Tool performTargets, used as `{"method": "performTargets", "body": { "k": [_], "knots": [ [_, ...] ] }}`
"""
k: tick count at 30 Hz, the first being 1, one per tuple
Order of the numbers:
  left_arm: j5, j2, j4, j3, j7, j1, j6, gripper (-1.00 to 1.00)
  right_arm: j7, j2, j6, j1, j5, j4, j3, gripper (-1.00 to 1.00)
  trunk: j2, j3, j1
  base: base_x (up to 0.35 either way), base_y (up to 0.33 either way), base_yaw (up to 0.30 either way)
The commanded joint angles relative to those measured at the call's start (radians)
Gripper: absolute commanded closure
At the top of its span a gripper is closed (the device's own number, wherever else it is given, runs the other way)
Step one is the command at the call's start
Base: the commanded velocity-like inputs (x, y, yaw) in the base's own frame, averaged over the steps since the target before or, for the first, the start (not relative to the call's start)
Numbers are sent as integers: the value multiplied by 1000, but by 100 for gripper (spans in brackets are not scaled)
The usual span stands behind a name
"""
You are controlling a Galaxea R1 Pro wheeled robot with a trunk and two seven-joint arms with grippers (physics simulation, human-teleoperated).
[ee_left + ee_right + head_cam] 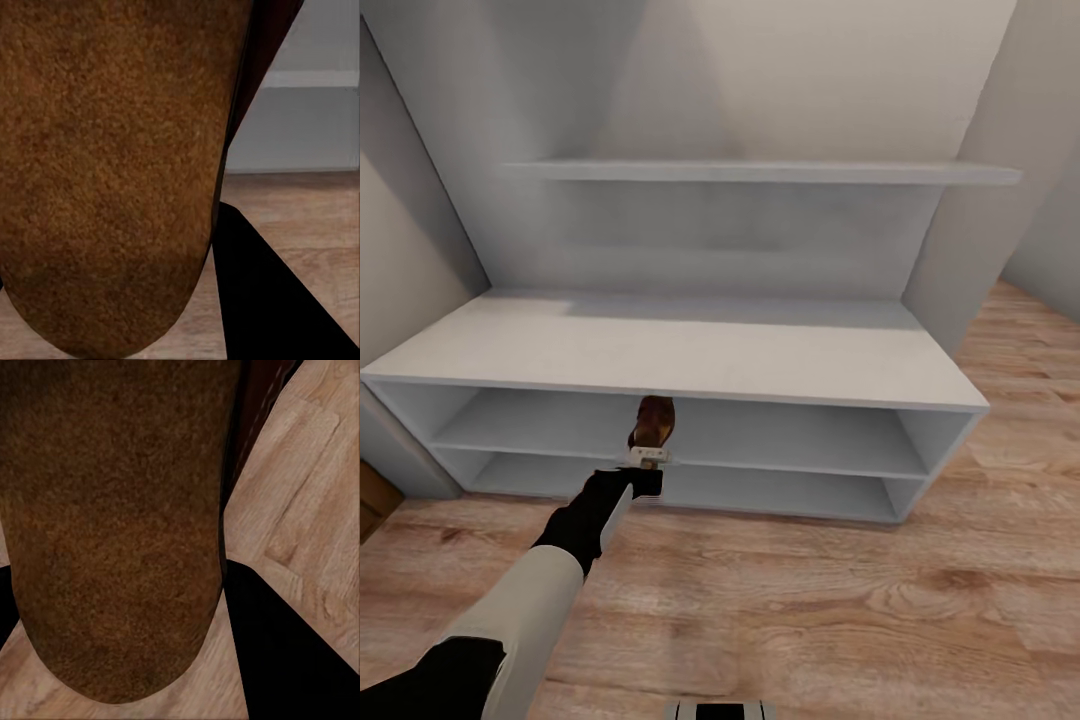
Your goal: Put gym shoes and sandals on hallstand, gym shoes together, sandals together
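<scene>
My left gripper [648, 457] is shut on a reddish-brown sandal [654, 421], held toe-up in front of the middle tier of the grey hallstand [710, 345], just below its top board's front edge. In the left wrist view the sandal's tan sole [112, 172] is close up, beside one black finger [277, 300], with the rack's lower tier behind. My right gripper [142, 645] is shut on the other sandal [112, 525], with its sole facing the camera above the wood-plank corridor floor [300, 495]. The gym shoes are out of view.
The hallstand has a long upper shelf [760, 172] on its tall back panel, and walls close in on both sides. Wood floor [810, 600] stretches between me and the rack. A brown wooden edge [370, 500] shows at far left.
</scene>
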Motion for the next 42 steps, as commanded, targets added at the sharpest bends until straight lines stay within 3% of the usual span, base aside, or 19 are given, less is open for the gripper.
{"method": "performTargets", "body": {
  "k": [1,42],
  "knots": [
    [-8,0,-2,-1,-4,0,6,100,7,0,5,-1,8,-1,-2,100,0,-1,0,333,11,0],
    [-8,0,-5,-1,-3,0,6,100,6,0,5,-1,8,-1,-2,100,0,-1,0,164,5,0]
  ]
}}
